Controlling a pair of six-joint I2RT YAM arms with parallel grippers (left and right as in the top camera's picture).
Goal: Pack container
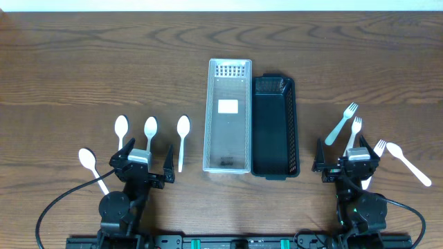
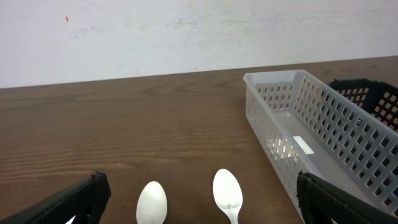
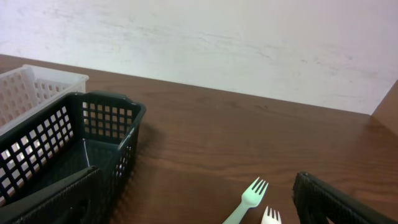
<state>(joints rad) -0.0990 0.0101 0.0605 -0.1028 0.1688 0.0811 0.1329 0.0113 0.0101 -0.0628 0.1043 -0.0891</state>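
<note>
**Baskets side by side, both grippers open and empty**

White basket point(image 1: 228, 117) and black basket point(image 1: 275, 128) stand mid-table point(image 1: 83, 62), long sides touching, white on the left. The white one holds a pale label point(image 1: 228, 106) on its floor. A small dark mark at its near end may be a shadow; I cannot tell. The black one looks empty.

Four spoons point(image 1: 150, 130) lie left of the baskets. Three sit in a row with their bowls pointing away from the robot, and the fourth is angled at the far left. The left gripper point(image 1: 145, 155) hovers over the handles of the row, jaws spread wide, gripping nothing.

Three forks point(image 1: 340, 124) lie right of the baskets, tines away from the robot. A lone spoon point(image 1: 407, 163) lies slanted just outside them. The right gripper point(image 1: 349, 158) sits above the fork handles, jaws fully apart and holding nothing. It hides part of two forks.
</note>
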